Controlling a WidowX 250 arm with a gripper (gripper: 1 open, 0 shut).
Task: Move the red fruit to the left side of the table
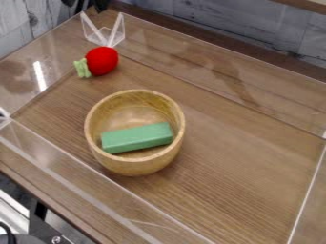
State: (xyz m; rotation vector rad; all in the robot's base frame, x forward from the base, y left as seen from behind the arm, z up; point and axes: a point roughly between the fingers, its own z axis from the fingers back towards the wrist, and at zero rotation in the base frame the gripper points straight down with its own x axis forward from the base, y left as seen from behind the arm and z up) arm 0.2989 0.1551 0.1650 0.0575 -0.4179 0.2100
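Black robot gripper (pixel 101 21) hovering wide open, holding nothing. Round red toy fruit with green leafy cap (pixel 101 61) lying far left on brown wood-grain table (pixel 235 91), probably light, smooth; best grasping point: sides of round body.

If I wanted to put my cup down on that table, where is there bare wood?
The widest bare stretch of the table lies right of the wooden bowl, out to the clear walls. A smaller patch separates the bowl from the red fruit. It's crowded at the upper left, where the gripper hangs near the fruit.
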